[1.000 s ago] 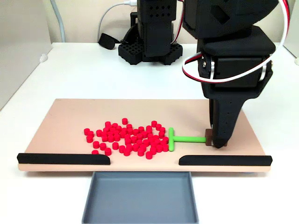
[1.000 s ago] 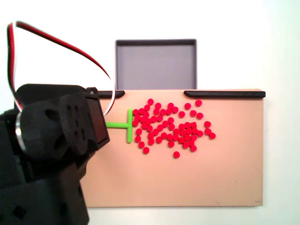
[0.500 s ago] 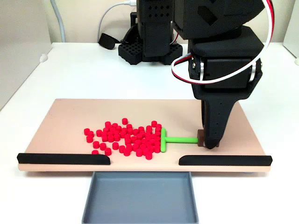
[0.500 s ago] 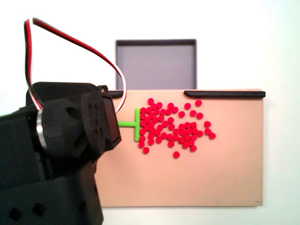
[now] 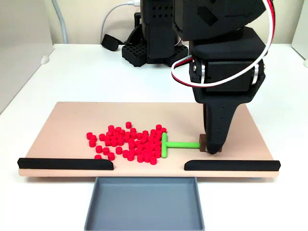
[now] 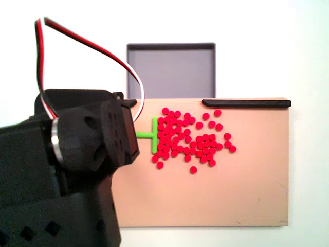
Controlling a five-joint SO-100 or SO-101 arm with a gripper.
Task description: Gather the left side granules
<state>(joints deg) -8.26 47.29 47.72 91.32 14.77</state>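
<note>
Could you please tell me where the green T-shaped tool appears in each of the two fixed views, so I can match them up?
Front fixed view: the green T-shaped tool lies right of centre on the board, crossbar against the right edge of the granules.
Top-down fixed view: the tool sits left of centre, crossbar against the pile's left edge.
Shared landmark: the grey tray, bottom in one view, top in the other.

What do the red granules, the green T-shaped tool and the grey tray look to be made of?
Granules: likely hard plastic, uniform saturated red, identical little cylinders. Green T-shaped tool: probably plastic too, matte with even colour. Grey tray: apparently matte plastic, with thin straight walls and no shine; painted metal cannot be ruled out.
</note>
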